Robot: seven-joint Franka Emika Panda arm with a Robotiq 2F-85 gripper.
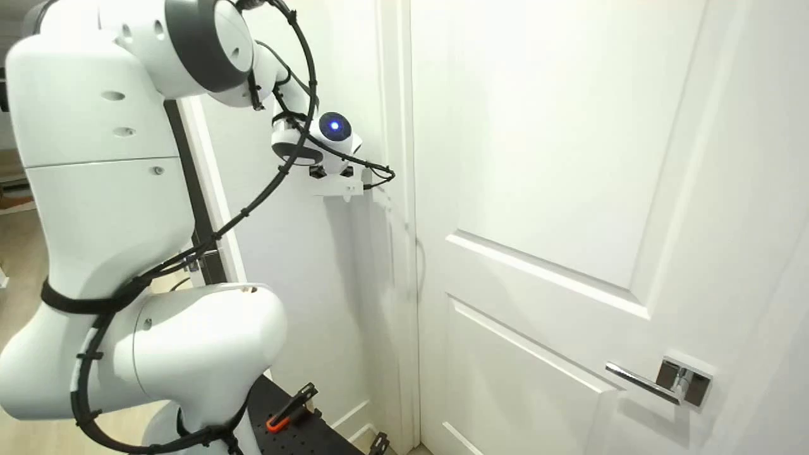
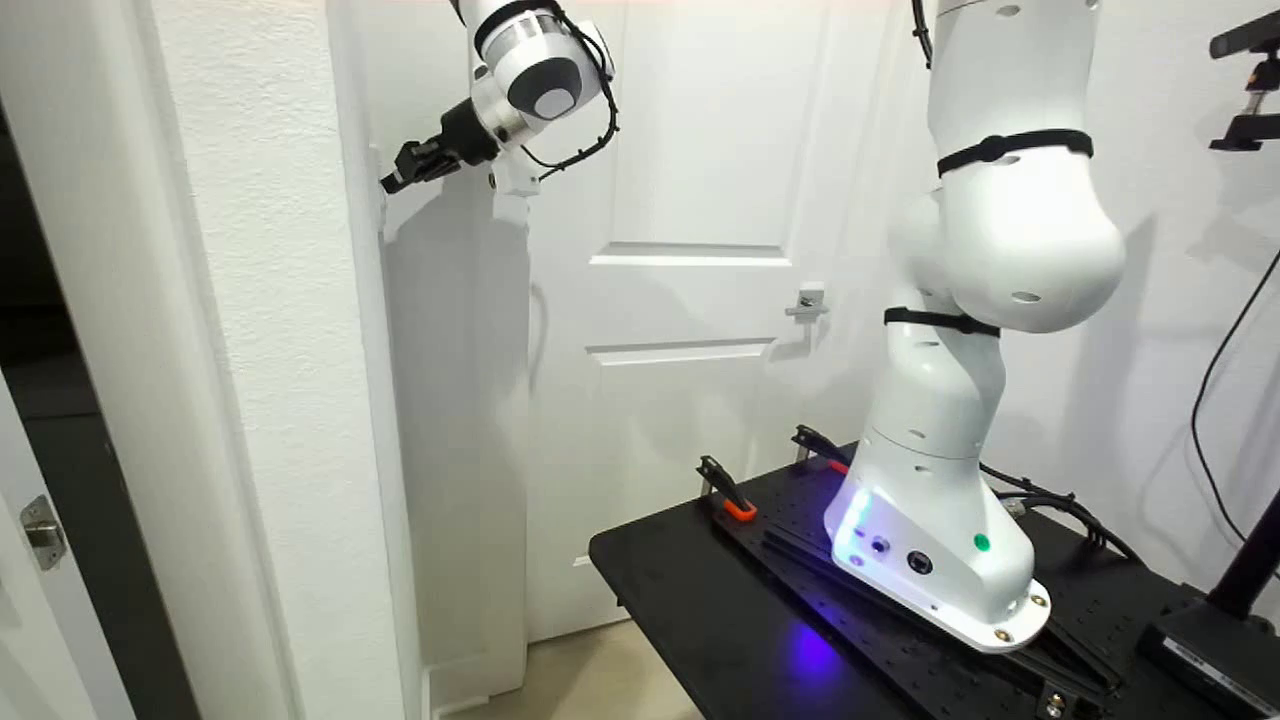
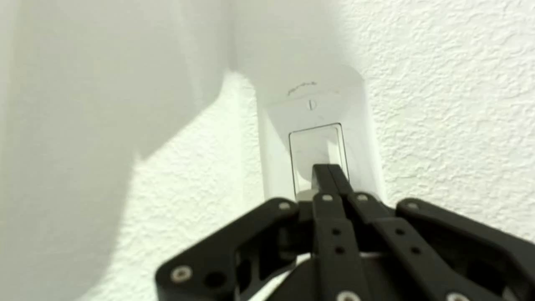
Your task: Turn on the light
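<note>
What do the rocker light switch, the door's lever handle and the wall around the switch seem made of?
Rocker light switch: probably plastic, smooth white, its face plain and even. Lever handle: likely chromed or polished metal, given its mirror-like shine. Wall: seemingly painted plaster or drywall, matte, with bumpy texture.

No txt or nos. readable, pale strip (image 2: 1220, 677) on blk stand (image 2: 1215, 632) too sm.

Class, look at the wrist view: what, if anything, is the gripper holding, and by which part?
Nothing is held: the gripper is shut, its tips together with nothing between them, in front of the light switch.
</note>
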